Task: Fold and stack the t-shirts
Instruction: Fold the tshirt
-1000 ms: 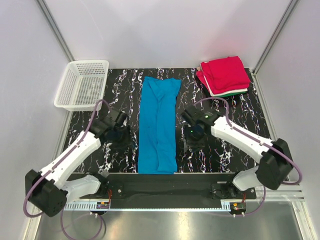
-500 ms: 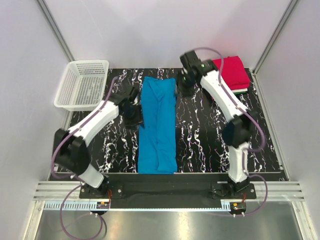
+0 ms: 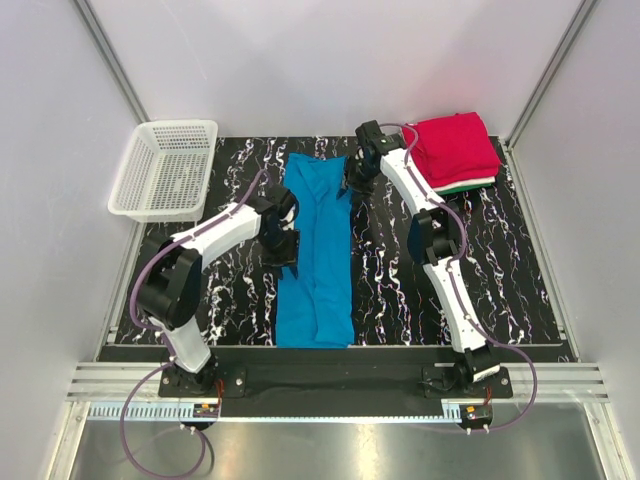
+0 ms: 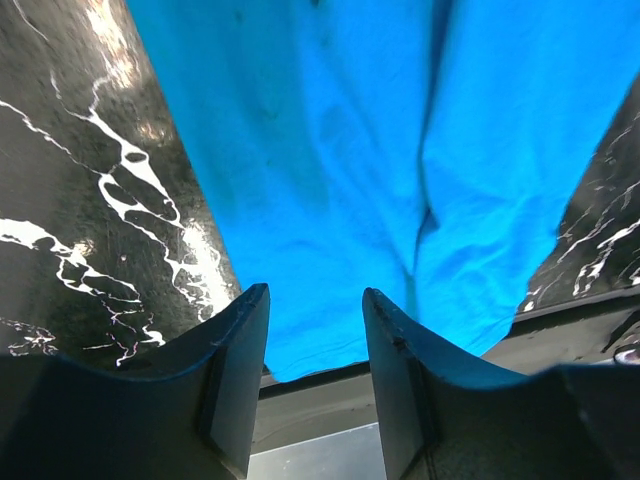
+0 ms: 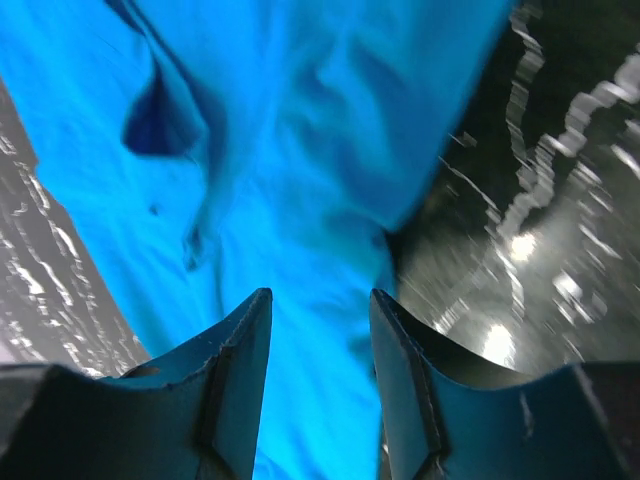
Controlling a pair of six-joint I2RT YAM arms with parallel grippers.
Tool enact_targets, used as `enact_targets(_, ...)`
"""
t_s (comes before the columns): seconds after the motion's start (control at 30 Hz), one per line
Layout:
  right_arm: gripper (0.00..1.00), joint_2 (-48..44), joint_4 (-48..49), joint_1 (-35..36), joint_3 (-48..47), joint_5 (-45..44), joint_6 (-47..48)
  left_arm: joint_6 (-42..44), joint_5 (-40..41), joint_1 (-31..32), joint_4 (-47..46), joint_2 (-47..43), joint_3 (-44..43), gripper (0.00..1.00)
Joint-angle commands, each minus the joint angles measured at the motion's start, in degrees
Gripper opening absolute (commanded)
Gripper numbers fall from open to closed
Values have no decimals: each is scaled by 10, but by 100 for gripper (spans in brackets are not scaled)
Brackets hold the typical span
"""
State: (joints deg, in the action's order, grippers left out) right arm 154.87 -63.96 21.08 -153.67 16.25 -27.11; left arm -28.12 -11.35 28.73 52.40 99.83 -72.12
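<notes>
A bright blue t-shirt (image 3: 318,250) lies as a long narrow strip down the middle of the black marbled table, running from the far side to the near edge. My left gripper (image 3: 287,246) hovers at the strip's left edge, about halfway along. Its jaws are open over the blue cloth (image 4: 400,150), with nothing between them (image 4: 315,295). My right gripper (image 3: 355,180) is at the strip's far right corner, open above the cloth (image 5: 300,120), its jaws empty (image 5: 320,295). Folded t-shirts (image 3: 452,150) are stacked at the back right, red on top with green and white edges below.
A white mesh basket (image 3: 165,168) stands at the back left corner. Grey walls close the table on three sides. A metal rail (image 3: 330,375) runs along the near edge, just past the shirt's near end.
Both arms have stretched away from the near side. The left gripper has come in to the shirt's left edge; the right has swung to its far right corner.
</notes>
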Motion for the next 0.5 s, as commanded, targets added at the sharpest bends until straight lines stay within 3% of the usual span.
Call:
enact_targets(0.0,52,14,58,5,-77,49,-16,21,-33,1,-28,-10,18,46)
enact_targets(0.23,53,-5,154,-1,-53,79,-68,21,-52,8,-41,7,39,45)
enact_targets(0.47,53,47,215,-4,-68,106,-110,23,-57,8,-44,14,40,44)
